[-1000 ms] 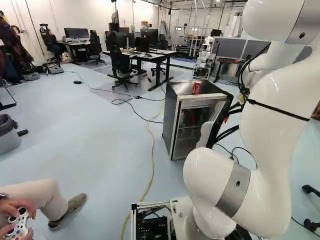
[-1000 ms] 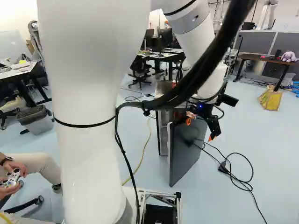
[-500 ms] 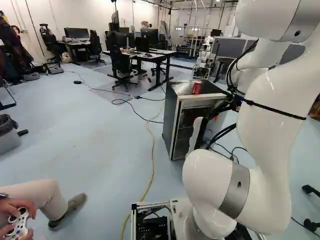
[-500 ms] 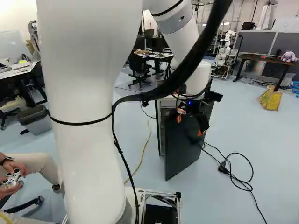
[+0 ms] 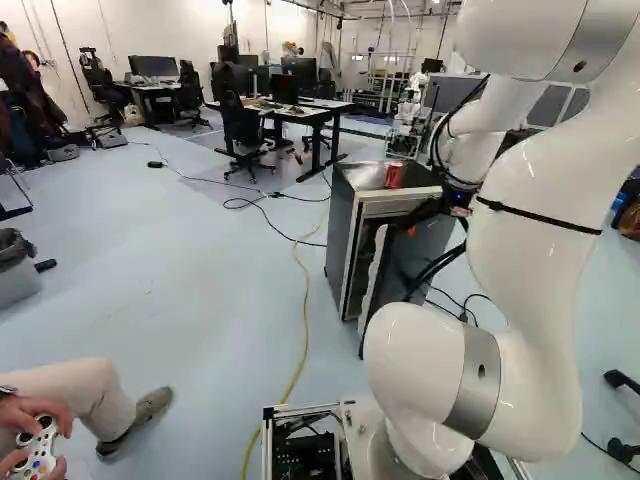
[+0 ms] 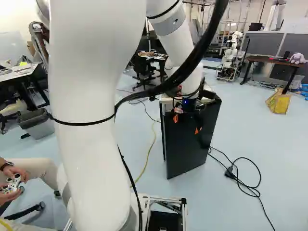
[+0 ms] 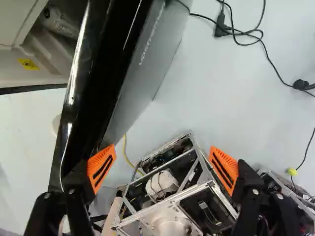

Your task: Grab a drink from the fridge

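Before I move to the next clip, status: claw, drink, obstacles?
Claw open, empty, by the door. Red can on top of the fridge. Door ajar, partly blocking the opening.

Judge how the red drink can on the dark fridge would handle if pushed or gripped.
Narrow and upright, the red can would likely tip under a sideways push. Being round, it may then roll across the flat fridge top. Its sides look smooth, so a light grip might slip.
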Controlling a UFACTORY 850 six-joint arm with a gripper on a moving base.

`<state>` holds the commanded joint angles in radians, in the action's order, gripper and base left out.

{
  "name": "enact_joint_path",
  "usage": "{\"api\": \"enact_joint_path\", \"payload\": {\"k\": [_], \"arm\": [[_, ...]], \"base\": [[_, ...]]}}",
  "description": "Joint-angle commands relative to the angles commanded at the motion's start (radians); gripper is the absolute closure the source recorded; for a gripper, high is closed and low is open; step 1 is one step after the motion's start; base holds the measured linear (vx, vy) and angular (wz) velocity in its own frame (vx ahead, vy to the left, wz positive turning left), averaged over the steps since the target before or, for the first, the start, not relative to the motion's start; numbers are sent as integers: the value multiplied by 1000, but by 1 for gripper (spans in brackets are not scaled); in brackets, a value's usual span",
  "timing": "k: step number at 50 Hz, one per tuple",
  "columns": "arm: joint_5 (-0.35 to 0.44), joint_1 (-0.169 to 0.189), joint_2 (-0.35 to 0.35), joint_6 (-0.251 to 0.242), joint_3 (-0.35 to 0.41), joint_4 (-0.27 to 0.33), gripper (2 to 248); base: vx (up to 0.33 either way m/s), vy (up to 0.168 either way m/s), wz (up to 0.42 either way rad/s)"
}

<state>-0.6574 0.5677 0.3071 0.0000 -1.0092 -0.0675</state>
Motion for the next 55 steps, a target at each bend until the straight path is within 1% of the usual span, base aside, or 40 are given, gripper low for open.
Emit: {"api": "enact_joint_path", "payload": {"k": [21, 30, 44, 55], "arm": [[0, -89, 35, 0, -47, 0, 3], [0, -121, 54, 0, -74, 0, 3], [0, -165, 88, 0, -120, 0, 3], [0, -191, 118, 0, -162, 0, 3]], "base": [[0, 0, 0], [0, 0, 0], [0, 0, 0], [0, 0, 0]]}}
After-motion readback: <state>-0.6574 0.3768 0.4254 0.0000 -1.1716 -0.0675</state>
